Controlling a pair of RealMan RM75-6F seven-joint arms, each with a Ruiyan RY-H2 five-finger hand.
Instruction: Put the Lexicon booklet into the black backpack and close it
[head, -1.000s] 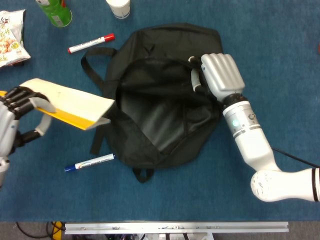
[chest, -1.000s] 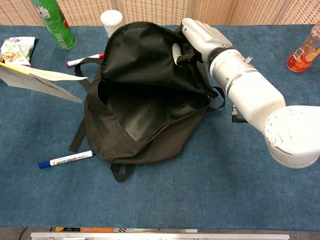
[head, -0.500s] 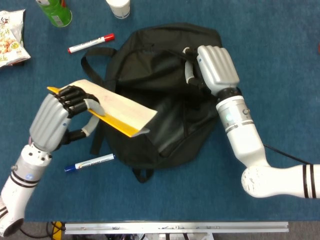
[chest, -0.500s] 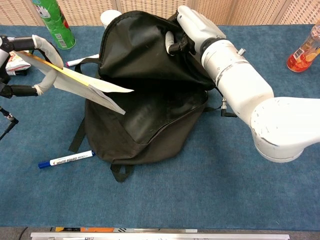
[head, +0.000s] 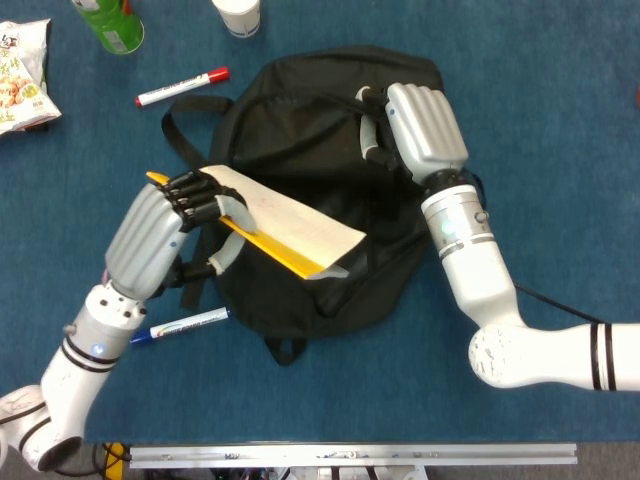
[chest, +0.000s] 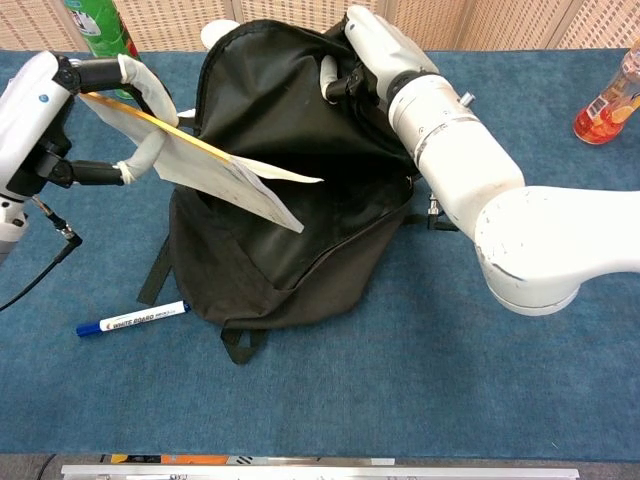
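Fingers (head: 195, 195) apparently around booklet (head: 285, 220) edge

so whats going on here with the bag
A two-armed robot is packing a black backpack on a blue table. Its right hand grips the upper edge of the bag and holds the flap up so the mouth is open. Its left hand holds the booklet at one end, with the free end reaching over the opening, not yet inside. The bag is not yet closed.
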